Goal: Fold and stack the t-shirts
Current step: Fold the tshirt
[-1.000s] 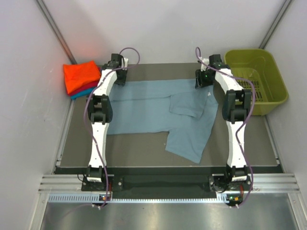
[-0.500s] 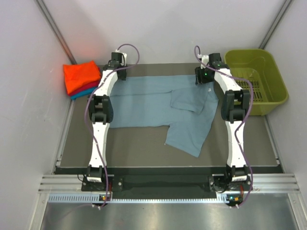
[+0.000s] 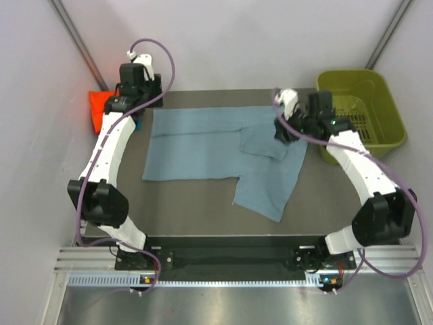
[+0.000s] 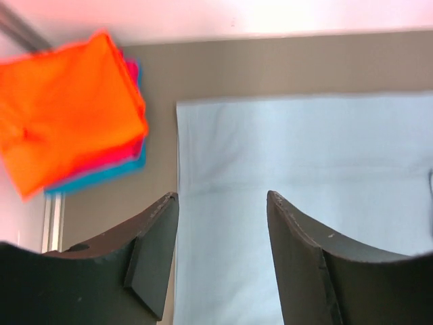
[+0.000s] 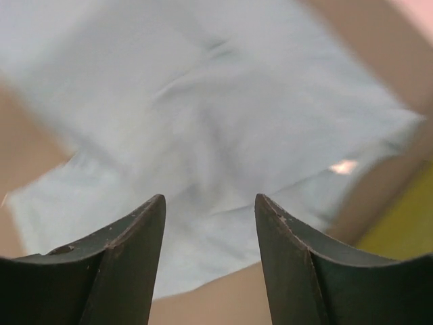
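Observation:
The large grey-blue t-shirt (image 3: 203, 145) lies spread flat on the dark mat, with one sleeve folded inward and the other pointing toward the front right. My left gripper (image 3: 140, 108) is open and empty above the shirt's back left corner; in the left wrist view (image 4: 222, 200) the shirt's left edge (image 4: 304, 156) lies between the fingers. The folded stack shows there too: orange (image 4: 67, 108) on top, red and teal (image 4: 101, 177) beneath. My right gripper (image 3: 281, 132) is open and empty above the shirt's right side, near the folded sleeve (image 5: 203, 115).
The olive-green basket (image 3: 369, 101) stands at the back right, close to my right arm, and its edge shows in the right wrist view (image 5: 406, 230). The folded stack (image 3: 100, 107) sits at the back left against the wall, partly hidden by my left arm.
Both arms have bent outward and their grippers have lifted off the shirt's back edge. The left one swung toward the stack. The shirt now lies further back than a second ago.

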Controlling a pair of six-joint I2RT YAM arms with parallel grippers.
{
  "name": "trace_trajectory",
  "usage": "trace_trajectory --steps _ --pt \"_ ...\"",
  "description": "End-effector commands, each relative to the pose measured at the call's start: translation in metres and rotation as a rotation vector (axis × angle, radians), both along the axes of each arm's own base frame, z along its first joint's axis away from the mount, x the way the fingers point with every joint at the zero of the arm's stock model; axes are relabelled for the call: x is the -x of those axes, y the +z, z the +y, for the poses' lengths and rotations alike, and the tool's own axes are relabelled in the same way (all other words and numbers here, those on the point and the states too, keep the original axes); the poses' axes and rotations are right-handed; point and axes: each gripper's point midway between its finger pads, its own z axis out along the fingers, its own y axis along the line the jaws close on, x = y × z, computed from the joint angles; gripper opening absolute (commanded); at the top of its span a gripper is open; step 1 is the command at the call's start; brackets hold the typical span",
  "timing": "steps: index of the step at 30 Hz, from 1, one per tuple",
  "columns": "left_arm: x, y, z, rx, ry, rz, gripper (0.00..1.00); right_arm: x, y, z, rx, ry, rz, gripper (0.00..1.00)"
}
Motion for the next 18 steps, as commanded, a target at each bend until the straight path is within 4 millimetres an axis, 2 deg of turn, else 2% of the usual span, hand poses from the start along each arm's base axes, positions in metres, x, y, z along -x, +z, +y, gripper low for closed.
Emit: trace_trajectory --steps 1,2,3,5,6,8,11,13,18 --pt "0.020 -0.088 0.003 0.025 0.031 0.200 0.59 0.064 -0.085 0.020 0.121 0.242 0.140 0.56" --pt "0.024 -0.094 0.002 0.033 0.034 0.214 0.59 0.081 -0.087 0.031 0.132 0.295 0.139 0.55" --pt "0.030 -0.104 0.000 0.048 0.028 0.236 0.58 0.101 -0.106 0.032 0.150 0.333 0.192 0.55" --pt "0.034 -0.109 -0.002 0.059 0.024 0.251 0.57 0.138 -0.126 0.040 0.198 0.448 0.256 0.54" --pt "0.036 -0.114 -0.003 0.060 0.017 0.261 0.57 0.149 -0.131 0.042 0.226 0.503 0.265 0.53" --pt "0.039 -0.121 -0.003 0.058 0.014 0.283 0.57 0.184 -0.149 0.042 0.284 0.609 0.349 0.53" --pt "0.042 -0.132 -0.002 0.047 0.016 0.317 0.56 0.214 -0.168 0.033 0.388 0.722 0.370 0.52" --pt "0.044 -0.140 0.001 0.055 0.027 0.337 0.55 0.217 -0.167 0.033 0.399 0.757 0.320 0.52" --pt "0.051 -0.153 0.001 0.055 0.027 0.376 0.55 0.242 -0.170 0.031 0.422 0.847 0.324 0.52"
